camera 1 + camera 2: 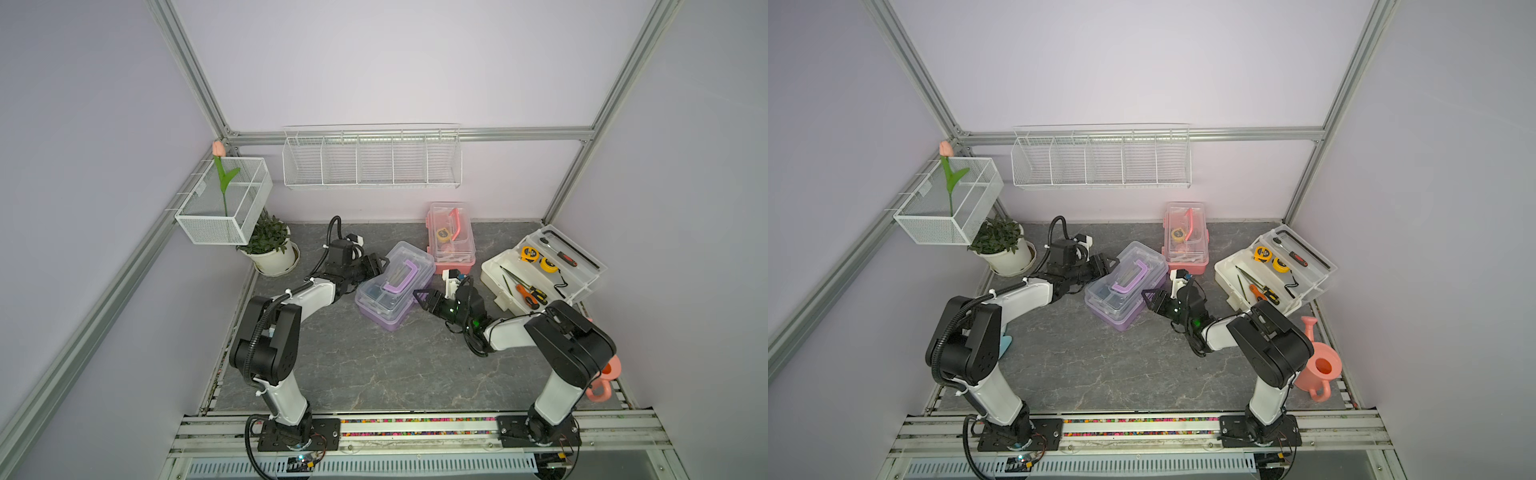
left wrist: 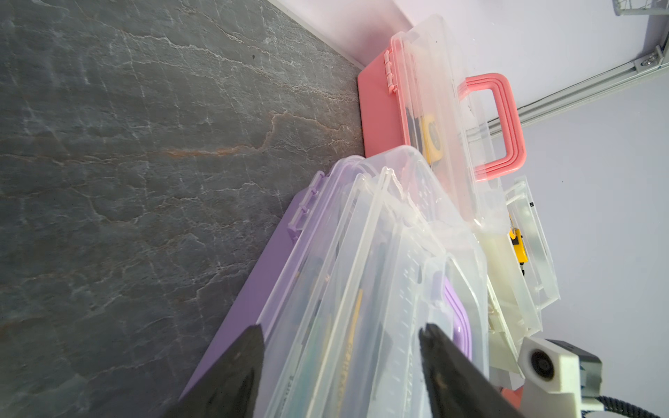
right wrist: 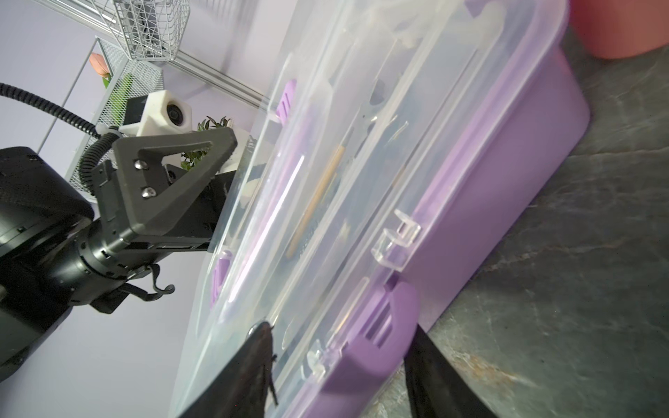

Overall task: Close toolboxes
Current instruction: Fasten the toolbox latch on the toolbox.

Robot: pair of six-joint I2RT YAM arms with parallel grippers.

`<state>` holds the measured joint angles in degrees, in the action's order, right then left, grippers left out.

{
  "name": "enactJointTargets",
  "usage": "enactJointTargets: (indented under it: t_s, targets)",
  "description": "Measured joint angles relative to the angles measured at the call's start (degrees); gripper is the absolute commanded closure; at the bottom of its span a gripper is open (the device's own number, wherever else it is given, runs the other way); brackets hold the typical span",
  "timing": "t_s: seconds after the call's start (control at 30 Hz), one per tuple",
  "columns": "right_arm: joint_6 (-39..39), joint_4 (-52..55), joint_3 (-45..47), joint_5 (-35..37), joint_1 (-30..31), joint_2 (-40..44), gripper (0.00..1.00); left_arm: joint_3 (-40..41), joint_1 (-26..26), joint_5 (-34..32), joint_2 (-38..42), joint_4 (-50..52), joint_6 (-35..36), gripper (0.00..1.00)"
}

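Top views both show the purple toolbox (image 1: 386, 319) lying at an angle in the middle of the grey table (image 1: 374, 365), between the two arms. Its clear lid (image 3: 362, 144) is down on the purple base, and the purple handle (image 1: 400, 277) lies flat on the lid.

The left gripper (image 1: 383, 263) is at the long side of this box that faces the potted plant (image 1: 270, 245). In the left wrist view its fingers (image 2: 235, 372) stand apart, one low beside the base and one over the lid (whether they really press the box, I cannot tell). The right gripper (image 3: 340, 325) is at the opposite long side, jaws apart, with a purple latch (image 3: 376, 325) between the two fingers.

The pink toolbox (image 1: 455, 264) stands behind, near the back wall and just beside the far corner of the purple one. Its lid is down and its pink handle (image 1: 456, 224) stands up. The white toolbox (image 1: 494, 276) is at the right side of the table. Its lid is open and leans back, so yellow tape measures (image 1: 530, 253) and an orange screwdriver (image 1: 524, 291) are in sight inside.
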<state>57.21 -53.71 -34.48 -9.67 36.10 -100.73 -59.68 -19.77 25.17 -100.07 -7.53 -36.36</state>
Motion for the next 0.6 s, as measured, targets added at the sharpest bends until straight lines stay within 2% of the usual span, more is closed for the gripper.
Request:
enactJointTargets:
  t_s: [0.23,0.6]
  targets:
    - [1.09,-4.50,3.28,2.36,0.07,1.38,0.46,-0.22,0.00,0.02,-0.13,0.17,0.00,0.30]
    - [2.69,-10.80,0.96,2.16,0.04,-1.60,0.48,-0.59,0.17,-0.11,-0.13,1.31,0.68,0.30]
